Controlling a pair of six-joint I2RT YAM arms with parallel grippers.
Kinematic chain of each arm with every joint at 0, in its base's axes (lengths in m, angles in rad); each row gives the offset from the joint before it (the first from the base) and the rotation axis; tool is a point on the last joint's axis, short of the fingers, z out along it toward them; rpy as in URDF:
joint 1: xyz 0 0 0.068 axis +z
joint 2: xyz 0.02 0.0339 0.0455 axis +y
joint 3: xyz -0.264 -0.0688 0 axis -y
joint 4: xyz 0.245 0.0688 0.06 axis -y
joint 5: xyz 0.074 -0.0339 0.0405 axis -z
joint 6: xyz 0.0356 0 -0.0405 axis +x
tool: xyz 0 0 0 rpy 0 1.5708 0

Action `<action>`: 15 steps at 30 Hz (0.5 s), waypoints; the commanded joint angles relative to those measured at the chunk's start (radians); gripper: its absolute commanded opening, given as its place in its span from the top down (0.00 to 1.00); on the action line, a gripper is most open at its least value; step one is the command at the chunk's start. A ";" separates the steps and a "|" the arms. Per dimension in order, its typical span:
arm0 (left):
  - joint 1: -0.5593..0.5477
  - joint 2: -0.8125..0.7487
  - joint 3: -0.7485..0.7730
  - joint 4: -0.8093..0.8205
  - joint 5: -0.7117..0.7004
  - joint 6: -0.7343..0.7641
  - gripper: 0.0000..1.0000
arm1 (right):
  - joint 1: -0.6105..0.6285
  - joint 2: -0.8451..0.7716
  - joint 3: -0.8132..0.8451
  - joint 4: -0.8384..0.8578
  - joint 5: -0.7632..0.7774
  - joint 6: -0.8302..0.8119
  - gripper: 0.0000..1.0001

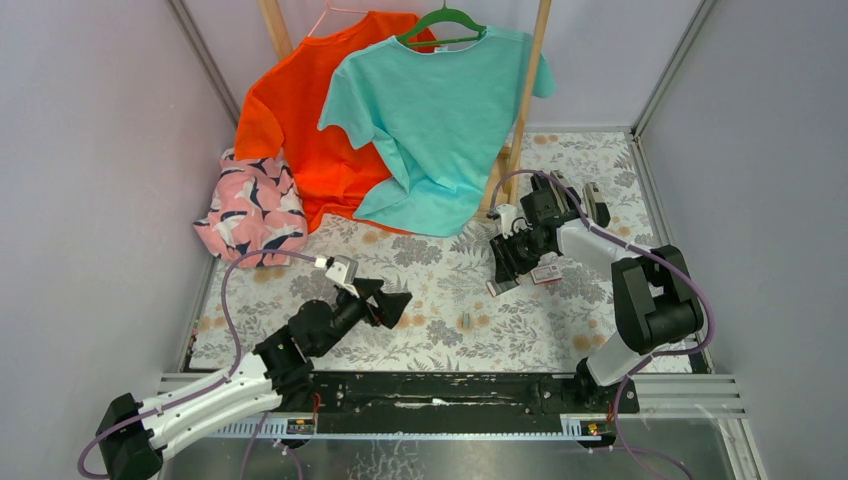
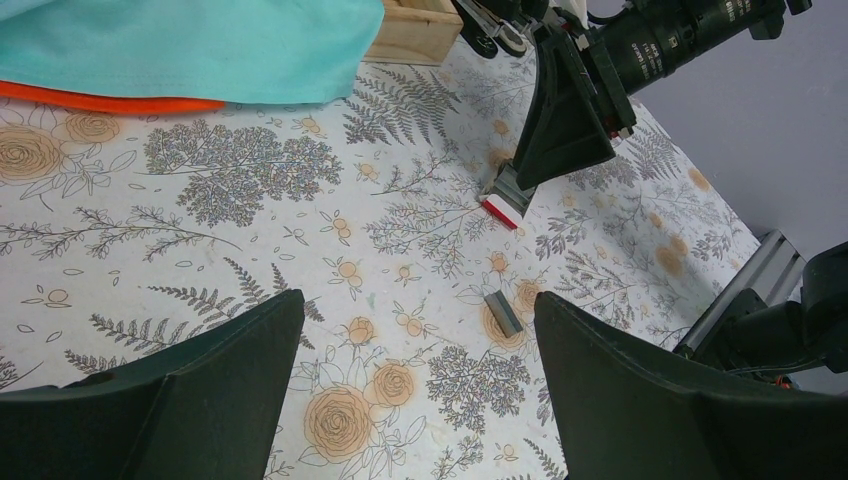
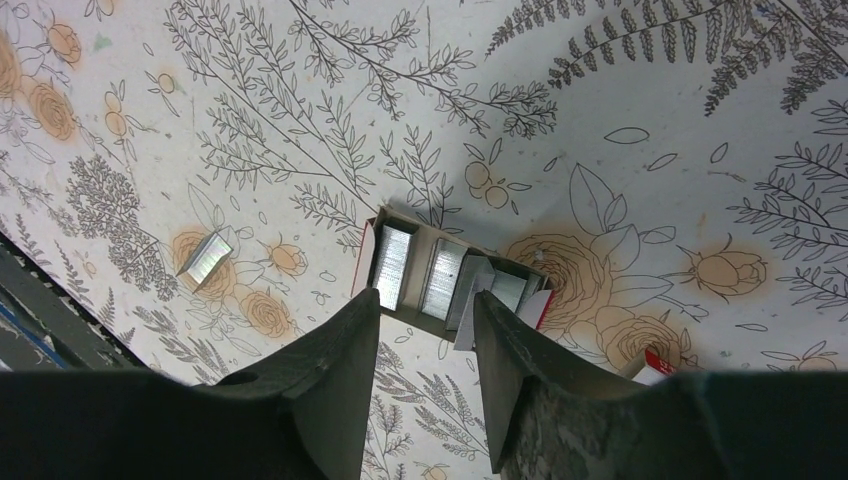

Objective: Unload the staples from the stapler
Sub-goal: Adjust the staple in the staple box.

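From above, your left pincer (image 1: 395,300) hangs spread over the floral desk (image 1: 440,345). One staple strip (image 1: 465,321) lies loose between the arms, and your right pincer (image 1: 503,275) is at the staple box (image 1: 546,273). Grey walls (image 1: 90,200) enclose it; T-shirts (image 1: 440,120) hang behind.

Left wrist: fingers wide apart, the strip ahead, untouched.

Right wrist: fingers narrowly parted over the open box, pinching nothing visible.

Unloading looks unfinished, and you can't clearly pick out a stapler.
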 commanded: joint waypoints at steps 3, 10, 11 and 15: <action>0.002 -0.010 -0.002 0.011 -0.019 0.013 0.08 | -0.004 -0.016 0.030 -0.024 0.033 -0.021 0.53; 0.001 -0.014 -0.002 0.009 -0.019 0.013 0.08 | -0.007 -0.001 0.033 -0.029 0.042 -0.023 0.52; 0.001 -0.012 -0.002 0.008 -0.019 0.013 0.08 | -0.007 0.004 0.033 -0.030 0.041 -0.023 0.52; 0.002 -0.014 -0.003 0.006 -0.019 0.013 0.08 | -0.006 0.019 0.037 -0.039 0.028 -0.024 0.52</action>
